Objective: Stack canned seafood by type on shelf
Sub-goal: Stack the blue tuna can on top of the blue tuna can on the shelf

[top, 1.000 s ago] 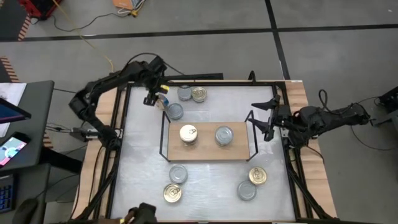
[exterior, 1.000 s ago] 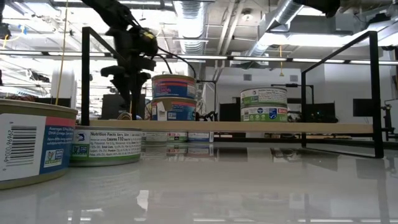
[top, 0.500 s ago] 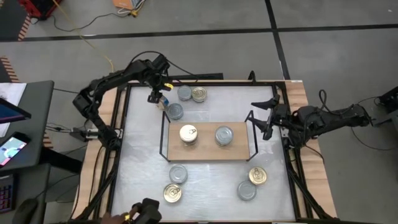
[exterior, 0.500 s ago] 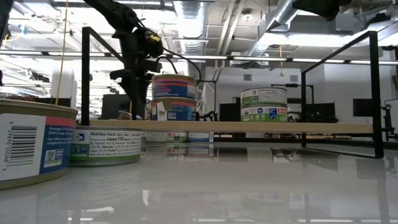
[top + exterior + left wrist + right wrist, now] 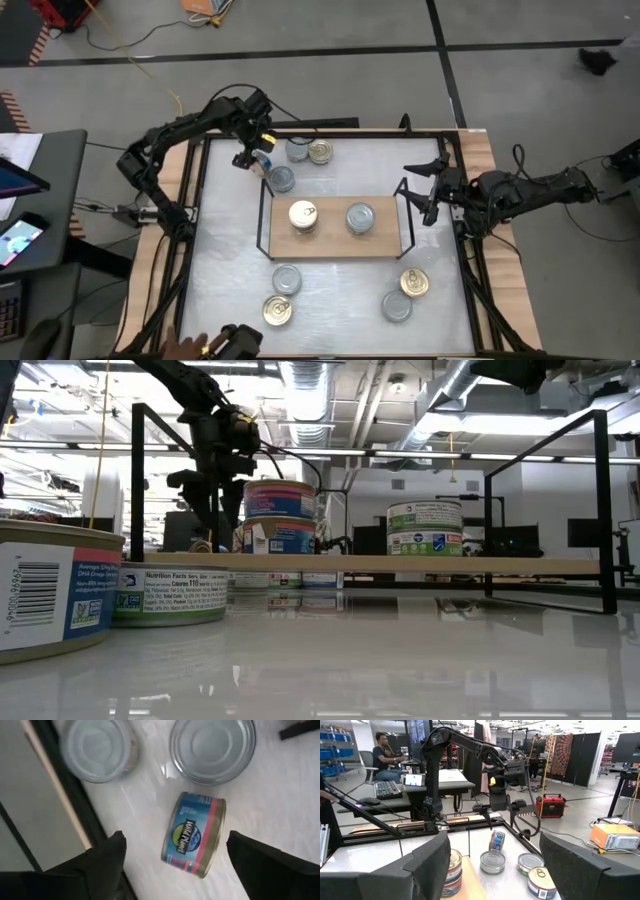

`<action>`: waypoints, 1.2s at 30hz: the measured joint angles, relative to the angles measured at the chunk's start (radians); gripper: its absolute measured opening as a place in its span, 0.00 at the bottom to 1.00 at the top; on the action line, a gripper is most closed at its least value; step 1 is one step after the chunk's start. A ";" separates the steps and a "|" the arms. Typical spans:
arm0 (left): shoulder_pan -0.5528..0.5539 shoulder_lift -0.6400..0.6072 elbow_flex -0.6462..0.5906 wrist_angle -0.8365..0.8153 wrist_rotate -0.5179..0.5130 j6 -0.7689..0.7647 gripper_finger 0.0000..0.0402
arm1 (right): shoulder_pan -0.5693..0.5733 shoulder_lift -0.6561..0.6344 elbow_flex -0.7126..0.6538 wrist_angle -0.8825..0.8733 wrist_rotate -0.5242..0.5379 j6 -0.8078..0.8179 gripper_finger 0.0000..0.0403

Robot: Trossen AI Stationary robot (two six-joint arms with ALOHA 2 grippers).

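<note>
Shelf: two stacks, a gold-lidded stack and a silver-lidded stack.
Left: eight tins loose on the table.
Left end effector: fingers apart above an on-edge blue tin.
Right end effector: apart, waiting beside the shelf.

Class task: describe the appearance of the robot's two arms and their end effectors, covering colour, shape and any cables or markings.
Both arms are dark, slender and jointed. The left arm has a small yellow marking near its wrist and thin black cables trailing from it. The left end effector has two broad, flat black fingers, as does the right end effector.
</note>
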State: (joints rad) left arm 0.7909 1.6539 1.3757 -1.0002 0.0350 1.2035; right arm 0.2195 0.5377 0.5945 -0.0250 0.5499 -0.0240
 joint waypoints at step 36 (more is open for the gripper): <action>-0.014 0.108 -0.125 0.045 -0.159 0.003 0.48 | 0.000 0.000 0.000 0.010 0.000 -0.003 0.82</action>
State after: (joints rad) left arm 0.7773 1.7619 1.2510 -0.9548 -0.1236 1.2062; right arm 0.2195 0.5375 0.5945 -0.0154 0.5499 -0.0265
